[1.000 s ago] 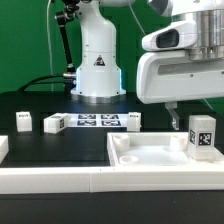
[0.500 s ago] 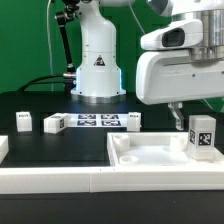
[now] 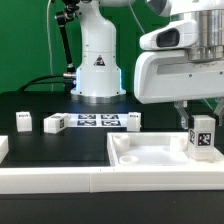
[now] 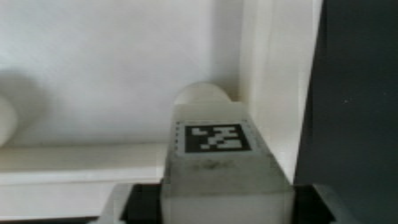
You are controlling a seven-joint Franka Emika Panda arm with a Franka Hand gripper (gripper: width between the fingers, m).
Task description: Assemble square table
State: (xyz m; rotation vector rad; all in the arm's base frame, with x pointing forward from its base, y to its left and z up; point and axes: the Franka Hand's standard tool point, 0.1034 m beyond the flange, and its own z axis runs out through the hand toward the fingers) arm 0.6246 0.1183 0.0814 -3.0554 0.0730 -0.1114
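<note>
Narrowed since a second ago, end effector pinches the upright leg (straight beneath it) in top's corner.

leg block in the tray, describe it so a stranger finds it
Find the large white plastic square tabletop with a raised rim, exterior view's lower right. At its right end stands a small white tagged leg block, right at the gripper. It alone stands in the tray; three similar blocks sit on the black table.
</note>
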